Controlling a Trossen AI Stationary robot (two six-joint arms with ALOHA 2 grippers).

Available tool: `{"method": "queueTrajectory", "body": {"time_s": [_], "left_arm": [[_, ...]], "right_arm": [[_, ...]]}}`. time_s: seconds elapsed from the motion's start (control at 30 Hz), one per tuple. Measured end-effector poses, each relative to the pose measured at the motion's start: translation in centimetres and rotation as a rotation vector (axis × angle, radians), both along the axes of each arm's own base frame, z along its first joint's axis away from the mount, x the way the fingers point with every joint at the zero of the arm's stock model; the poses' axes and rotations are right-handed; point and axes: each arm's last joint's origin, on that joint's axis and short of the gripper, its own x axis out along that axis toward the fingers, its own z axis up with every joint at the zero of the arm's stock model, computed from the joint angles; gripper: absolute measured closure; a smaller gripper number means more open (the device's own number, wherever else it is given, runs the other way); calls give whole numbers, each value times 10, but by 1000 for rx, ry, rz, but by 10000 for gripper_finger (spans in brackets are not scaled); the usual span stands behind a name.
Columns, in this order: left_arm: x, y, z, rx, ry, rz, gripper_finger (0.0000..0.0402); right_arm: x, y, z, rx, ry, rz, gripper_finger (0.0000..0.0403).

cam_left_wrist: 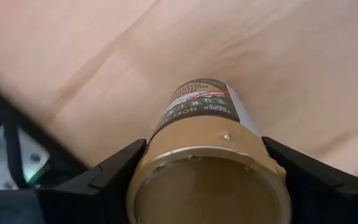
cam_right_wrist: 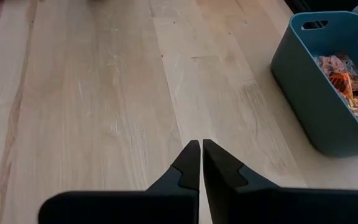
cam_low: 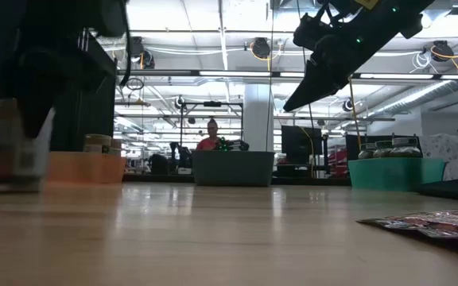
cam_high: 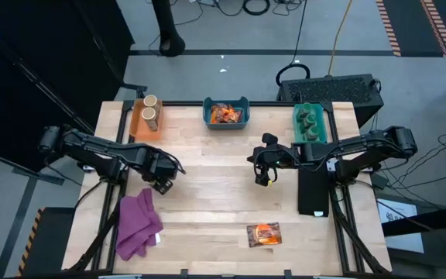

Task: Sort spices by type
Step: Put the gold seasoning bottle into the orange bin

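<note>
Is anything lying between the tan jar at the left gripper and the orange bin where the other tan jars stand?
Nothing visible does. The left gripper has its fingers either side of the tan jar, near the purple cloth. From there to the orange bin at the table's far left, the high view shows only bare wood. The right gripper hangs shut mid-table, off that line.

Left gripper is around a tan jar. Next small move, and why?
Probably keep lifting the tan jar, then carry it to the orange bin. The left gripper has a finger on each side of the jar, closed on it. Two similar jars sit in the orange bin. The right gripper waits shut above mid-table.
</note>
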Motion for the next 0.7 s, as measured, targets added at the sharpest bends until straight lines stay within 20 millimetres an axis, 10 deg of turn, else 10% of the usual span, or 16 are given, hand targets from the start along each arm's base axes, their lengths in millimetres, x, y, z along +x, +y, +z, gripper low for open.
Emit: {"method": "queueTrajectory", "body": {"time_s": [0.43,0.7], "left_arm": [[10,51,114,295,-160,-27,118],[-16,120,131,391,-48,139,118]], "right_arm": [[0,-8,0,1,2,-26,403],[0,-12,0,-8,5,-32,403]]}}
